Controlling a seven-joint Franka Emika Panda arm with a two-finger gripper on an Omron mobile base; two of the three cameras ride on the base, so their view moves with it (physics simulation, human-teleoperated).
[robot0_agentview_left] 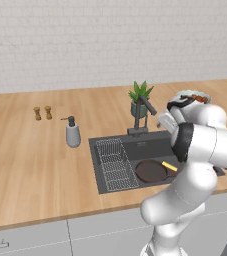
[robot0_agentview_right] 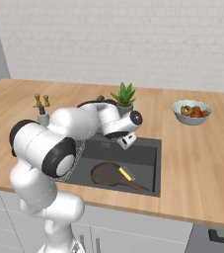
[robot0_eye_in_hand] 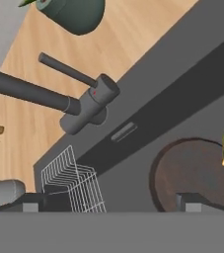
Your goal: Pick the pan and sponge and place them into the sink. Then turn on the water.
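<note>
Pan (robot0_agentview_right: 109,174) and sponge (robot0_agentview_right: 127,173) sit in sink (robot0_agentview_right: 148,148), sponge on the pan; water not on yet. Gripper (robot0_eye_in_hand: 108,202) released, jaws wide, empty. Faucet (robot0_eye_in_hand: 86,104) lever at 11 o'clock from the tips, near. Risk: wide jaws hit the spout instead of the lever, or slide off the thin lever

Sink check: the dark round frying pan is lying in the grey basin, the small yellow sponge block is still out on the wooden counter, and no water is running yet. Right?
Not quite. The small yellow sponge block is not on the wooden counter; it rests on the dark round frying pan inside the grey sink basin, as the right base view shows. The pan is in the basin, and no stream falls from the dark faucet.
</note>
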